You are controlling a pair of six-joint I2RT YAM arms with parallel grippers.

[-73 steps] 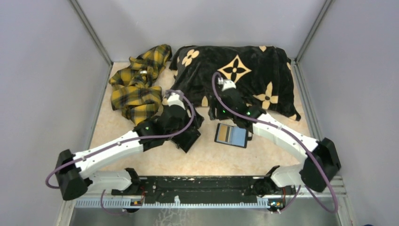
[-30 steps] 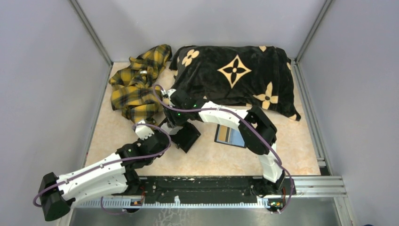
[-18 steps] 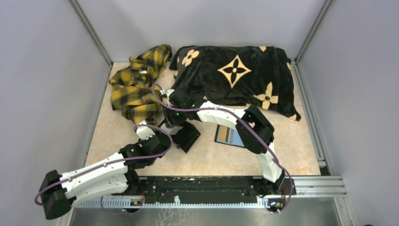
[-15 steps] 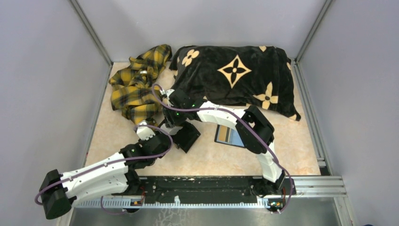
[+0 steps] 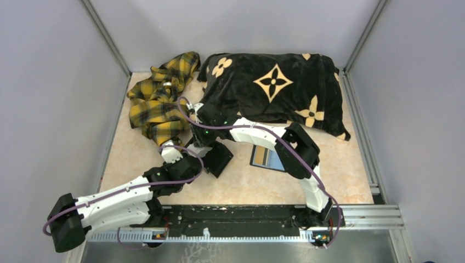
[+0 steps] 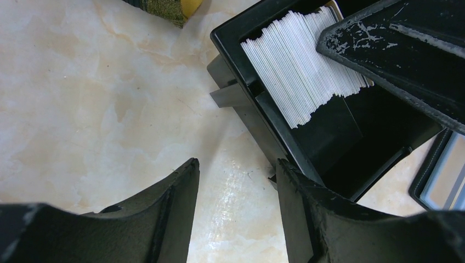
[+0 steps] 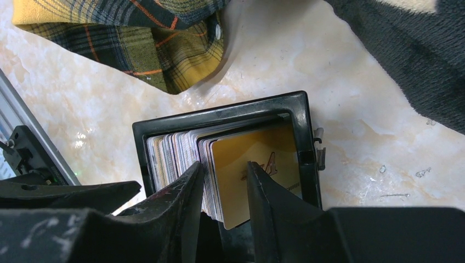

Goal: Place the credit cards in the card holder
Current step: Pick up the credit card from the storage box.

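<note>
My right gripper (image 7: pixel 222 174) is down in the black tray (image 7: pixel 219 114), its 2 fingers straddling the front few credit cards (image 7: pixel 181 149) of the upright stack, a gold-faced card (image 7: pixel 263 145) among them; I can't tell whether the pads are pinching. My left gripper (image 6: pixel 236 164) hangs spread and empty just outside the tray's corner, and the card holder (image 5: pixel 268 158) lies open just right of the tray in the overhead view. The cards look thin, stiff, slick and tightly packed, so I'd pinch 1 by its flat faces near the top edge and lift straight up
</note>
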